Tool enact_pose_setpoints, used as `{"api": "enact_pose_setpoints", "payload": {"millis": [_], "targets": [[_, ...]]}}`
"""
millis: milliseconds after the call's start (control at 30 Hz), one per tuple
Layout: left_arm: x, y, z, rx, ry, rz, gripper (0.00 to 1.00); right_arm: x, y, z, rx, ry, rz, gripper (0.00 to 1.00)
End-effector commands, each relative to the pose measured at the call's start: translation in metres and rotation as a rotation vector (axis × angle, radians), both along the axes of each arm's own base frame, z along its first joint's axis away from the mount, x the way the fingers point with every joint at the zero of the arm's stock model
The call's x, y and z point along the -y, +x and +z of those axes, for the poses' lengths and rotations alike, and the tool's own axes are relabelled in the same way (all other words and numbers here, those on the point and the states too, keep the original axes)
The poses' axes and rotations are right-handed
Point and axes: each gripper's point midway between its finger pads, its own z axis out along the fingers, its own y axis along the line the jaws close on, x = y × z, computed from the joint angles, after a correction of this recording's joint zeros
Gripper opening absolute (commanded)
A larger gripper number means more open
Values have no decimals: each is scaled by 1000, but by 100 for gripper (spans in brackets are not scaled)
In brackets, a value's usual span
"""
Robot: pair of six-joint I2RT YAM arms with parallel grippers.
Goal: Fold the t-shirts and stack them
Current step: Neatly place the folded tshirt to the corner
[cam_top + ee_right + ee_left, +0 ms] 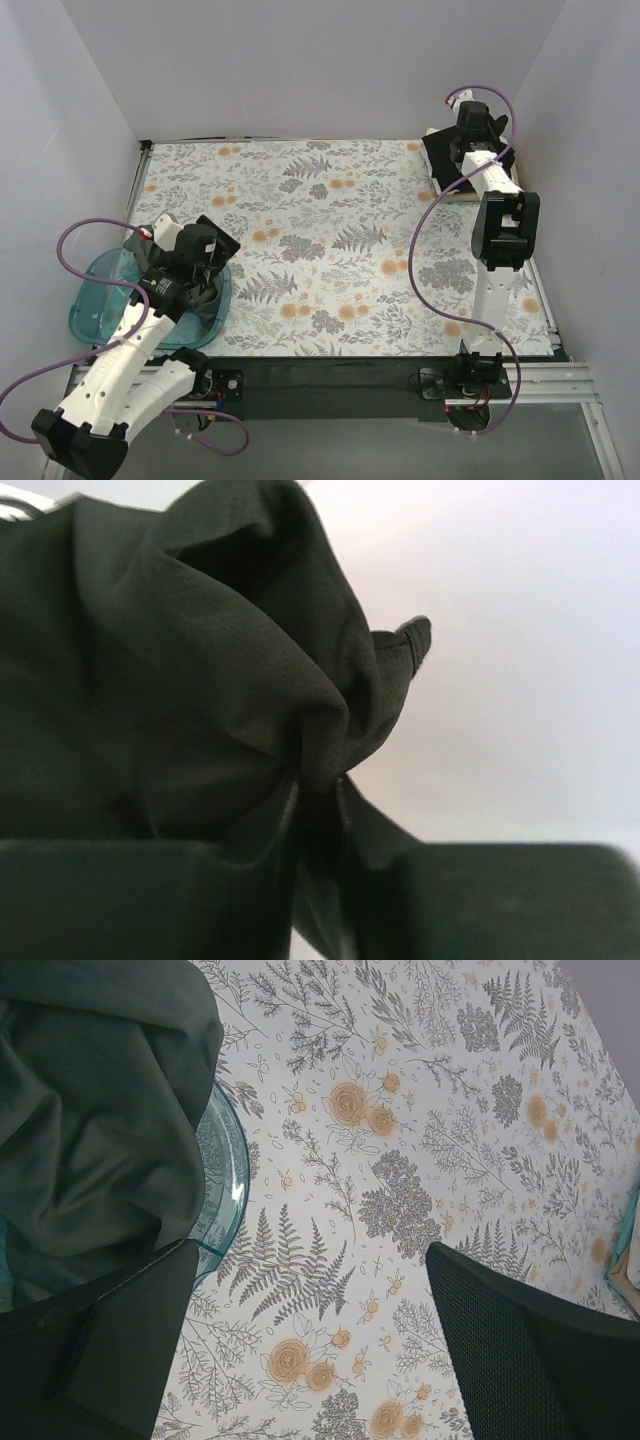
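A dark grey-green t-shirt lies bunched in the blue tub at the left and hangs over its rim; it also fills the upper left of the left wrist view. My left gripper hovers just beside it over the table, jaws wide open and empty. My right gripper is at the far right corner, shut on a fold of the black t-shirt, which bunches between its fingers. A tan board edge shows under the black shirt. The white shirt peeks out from under the black one.
The floral tablecloth covers the table. White walls close in the back and both sides. The tub's clear blue rim stands by my left finger. The right arm's cable loops over the table's right part.
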Motion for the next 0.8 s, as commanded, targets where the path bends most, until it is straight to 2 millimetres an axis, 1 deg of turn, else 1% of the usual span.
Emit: {"api": "enact_pose_setpoints", "payload": {"millis": [0,33,67,100,133,233,267,300,333,367,400,433,467,500,533,567,633,667,700,733,767], "targets": [[-6,2,9,17,16,32,98,8,11,22,111,-6,-58,34],[-5,3,8,11,17,31,98,8,12,20,111,-4,-62,59],[-4,4,10,13,14,29,98,9,13,18,112,-6,-69,70],[-4,5,10,11,14,28,98,8,14,19,119,-3,-72,86],[-3,6,11,12,12,27,98,9,13,20,123,-3,-77,98],[-1,7,13,10,8,21,98,9,11,35,160,14,-82,98],[0,7,13,7,9,17,98,7,8,49,186,24,-76,98],[0,8,13,9,7,14,98,7,4,50,194,45,-74,98],[1,8,13,8,5,13,98,3,2,56,207,60,-65,98],[2,8,12,9,3,9,98,0,-2,75,242,81,-46,98],[3,8,12,7,1,1,98,-3,-5,82,257,105,-34,98],[4,8,10,3,-3,-2,98,-7,-10,80,251,147,-25,98],[5,8,10,1,-5,-6,98,-16,-15,101,289,192,17,98],[6,9,9,-1,-4,-13,98,-21,-19,107,305,229,37,98],[8,10,10,0,-7,-17,98,-27,-27,104,272,269,50,98],[9,11,10,-1,-9,-19,98,-42,-34,119,315,371,94,98],[11,14,13,4,-10,-30,98,-55,-48,124,309,475,122,98],[13,17,15,13,-15,-35,98,-67,-62,131,333,565,141,98],[14,18,16,15,-17,-41,98,-74,-71,135,343,612,156,99],[16,19,16,10,-20,-47,98,-79,-81,134,341,651,170,98],[20,19,15,5,-26,-62,98,-92,-99,136,344,728,203,98]]}}
